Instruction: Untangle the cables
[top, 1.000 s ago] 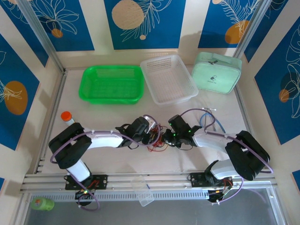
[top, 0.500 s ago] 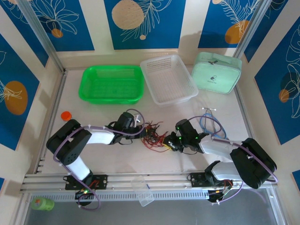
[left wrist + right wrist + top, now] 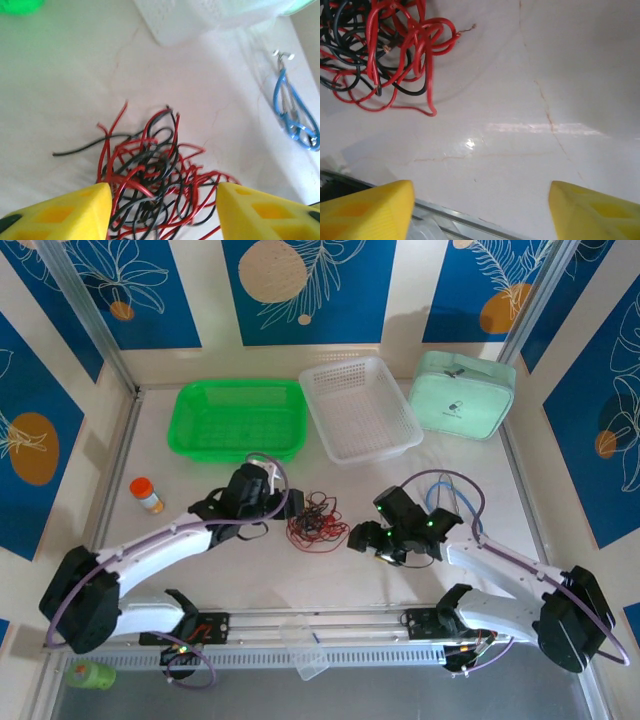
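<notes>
The cables [image 3: 312,523] are a loose tangle of thin red and black wires lying on the white table between the two arms. My left gripper [image 3: 292,504] is just left of the tangle. In the left wrist view its yellow jaws [image 3: 162,196] stand open over the cables [image 3: 160,165], which lie below and between them, not pinched. My right gripper [image 3: 358,538] is to the right of the tangle. Its jaws [image 3: 480,192] are wide open above bare table, with the cables [image 3: 380,50] off at the upper left.
A green basket [image 3: 238,418], a white basket [image 3: 360,407] and a mint pouch [image 3: 462,393] line the back. A blue cable loop [image 3: 445,502] lies right of the right gripper. An orange-capped bottle [image 3: 147,494] stands at the left. The front rail [image 3: 320,625] runs close under the right gripper.
Both grippers have opened and let go of the cables. The arms have drawn apart and the tangle now lies free on the table between them.
</notes>
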Tool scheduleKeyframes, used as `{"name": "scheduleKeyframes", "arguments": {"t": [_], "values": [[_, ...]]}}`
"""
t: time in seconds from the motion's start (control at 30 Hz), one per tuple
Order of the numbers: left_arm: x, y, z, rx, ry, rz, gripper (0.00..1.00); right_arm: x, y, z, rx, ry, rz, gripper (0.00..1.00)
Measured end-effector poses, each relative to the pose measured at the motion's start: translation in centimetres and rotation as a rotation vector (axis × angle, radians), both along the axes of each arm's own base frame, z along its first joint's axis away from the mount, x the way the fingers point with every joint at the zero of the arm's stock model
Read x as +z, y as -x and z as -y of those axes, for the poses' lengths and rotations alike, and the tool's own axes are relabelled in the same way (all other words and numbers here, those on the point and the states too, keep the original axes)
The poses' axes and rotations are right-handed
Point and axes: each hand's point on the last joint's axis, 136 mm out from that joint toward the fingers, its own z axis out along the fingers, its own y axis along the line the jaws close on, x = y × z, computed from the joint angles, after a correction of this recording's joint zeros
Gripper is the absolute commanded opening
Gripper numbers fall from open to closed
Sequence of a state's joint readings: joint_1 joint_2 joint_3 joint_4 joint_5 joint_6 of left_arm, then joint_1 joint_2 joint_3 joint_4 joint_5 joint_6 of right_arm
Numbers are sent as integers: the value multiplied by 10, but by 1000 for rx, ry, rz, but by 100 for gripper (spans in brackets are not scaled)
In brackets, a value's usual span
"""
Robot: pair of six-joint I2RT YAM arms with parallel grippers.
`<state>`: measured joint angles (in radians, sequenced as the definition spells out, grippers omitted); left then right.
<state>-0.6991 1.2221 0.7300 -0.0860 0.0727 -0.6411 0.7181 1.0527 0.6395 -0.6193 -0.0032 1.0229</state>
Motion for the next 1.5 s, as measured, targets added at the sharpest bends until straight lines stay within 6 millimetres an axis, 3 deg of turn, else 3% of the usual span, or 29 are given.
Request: {"name": "scheduleKeyframes", "arguments": {"t": [0.07, 0.23, 0.4, 0.67, 0.83, 1.0, 1.17, 1.33, 1.5], "values": [[7, 2, -3, -8, -33, 13, 66, 4, 0, -1, -8, 1, -11, 85], [-7, 10, -8, -54, -177, -21, 75, 1, -10, -16, -45, 24, -64, 88], [-17, -5, 4, -117, -311, -28, 75, -10, -37, -42, -95, 48, -80, 88], [-65, -11, 11, -204, -443, -83, 75, -35, -68, -65, -167, 41, -83, 83], [-90, -13, 16, -220, -457, -108, 65, -58, -70, -69, -184, 56, -135, 70], [-109, -11, 29, -230, -428, -125, 39, -60, -68, -65, -198, 70, -160, 44], [-113, -6, 27, -188, -375, -109, 16, -60, -77, -74, -192, 17, -122, 19], [-105, 8, 12, -143, -349, -103, 12, -56, -75, -73, -169, -40, -62, 6], [-80, 19, 1, -102, -277, -51, 16, -38, -73, -74, -86, -148, 60, 4]]}}
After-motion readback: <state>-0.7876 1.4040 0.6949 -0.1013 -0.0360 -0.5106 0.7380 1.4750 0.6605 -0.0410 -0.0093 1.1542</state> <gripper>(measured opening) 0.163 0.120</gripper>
